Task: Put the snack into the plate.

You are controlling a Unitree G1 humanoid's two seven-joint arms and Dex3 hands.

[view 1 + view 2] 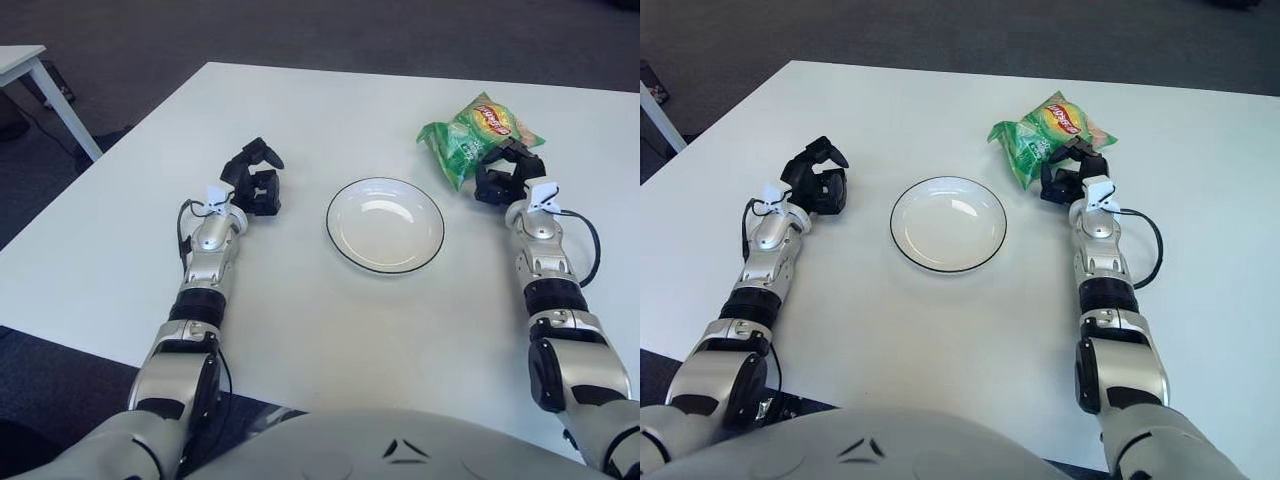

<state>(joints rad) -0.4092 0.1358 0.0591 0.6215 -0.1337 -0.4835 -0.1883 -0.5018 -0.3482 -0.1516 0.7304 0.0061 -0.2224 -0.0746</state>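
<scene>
A green snack bag (478, 132) lies on the white table at the far right. Left of it and nearer to me stands a white plate with a dark rim (342, 250), holding nothing. My right hand (500, 168) is at the bag's near right edge, its dark fingers spread against the bag without closing on it. My left hand (262, 176) shows left of the plate, a hand's width away, with relaxed fingers that hold nothing.
The white table (300, 330) reaches well beyond the plate on every side. Its left edge runs diagonally past my left arm, with dark carpet beyond. The corner of a second white table (18, 58) shows at the top left.
</scene>
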